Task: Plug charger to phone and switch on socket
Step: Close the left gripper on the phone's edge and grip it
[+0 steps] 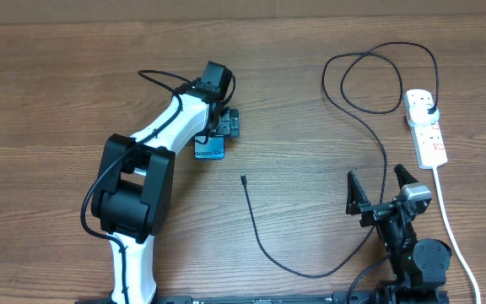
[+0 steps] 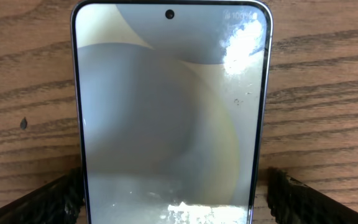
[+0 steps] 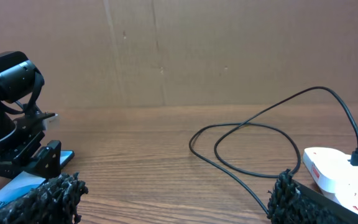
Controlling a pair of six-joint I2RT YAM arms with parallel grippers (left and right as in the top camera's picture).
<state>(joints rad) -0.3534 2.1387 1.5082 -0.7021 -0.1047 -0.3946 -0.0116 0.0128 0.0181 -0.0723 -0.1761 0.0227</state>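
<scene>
Straddling the small black-edged smartphone with the pale screen [image 2: 169, 112] with the left pincer [image 2: 169, 202], spread wide, 2 fingers flanking its long edges without pinching. Lying flat and screen up on the brown wooden desk [image 1: 57, 67], left of centre. Holding the right pincer [image 1: 378, 190] spread too, gripping nothing, beside the long thin black charger cable [image 1: 264, 245], its connector tip [image 1: 243, 179] resting apart from the smartphone.

Risking a skid if closing off-centre on such thin edges. Risking a snag on the cable, tugging the black plug [image 1: 429, 108] from the white elongated power strip [image 1: 426, 135]. Seeing no containers.
</scene>
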